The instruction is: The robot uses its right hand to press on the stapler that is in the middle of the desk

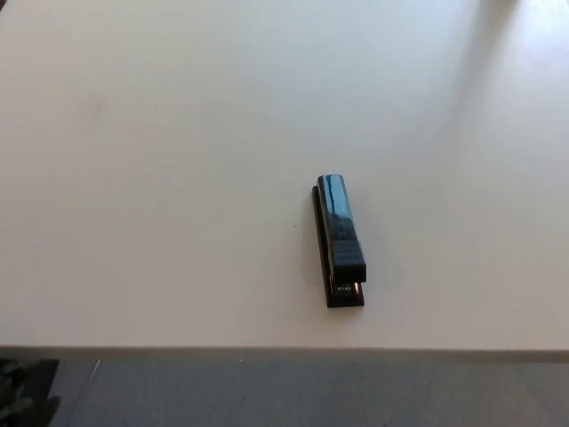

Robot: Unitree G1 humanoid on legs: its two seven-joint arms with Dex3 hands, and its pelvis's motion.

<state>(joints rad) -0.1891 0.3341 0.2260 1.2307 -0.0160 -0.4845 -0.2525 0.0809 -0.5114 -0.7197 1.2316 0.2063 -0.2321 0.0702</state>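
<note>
A black stapler [340,238] lies flat on the white desk [178,178], a little right of the middle and near the front edge. Its long axis runs roughly front to back, with the glossy top arm reflecting light at the far end. Only part of my left hand shows in the head view, and nothing touches the stapler.
The desk's front edge [284,350] crosses the picture low down, with grey floor [311,391] below it. Part of my left hand shows at the bottom left corner under the edge. A soft shadow band falls across the desk's far right.
</note>
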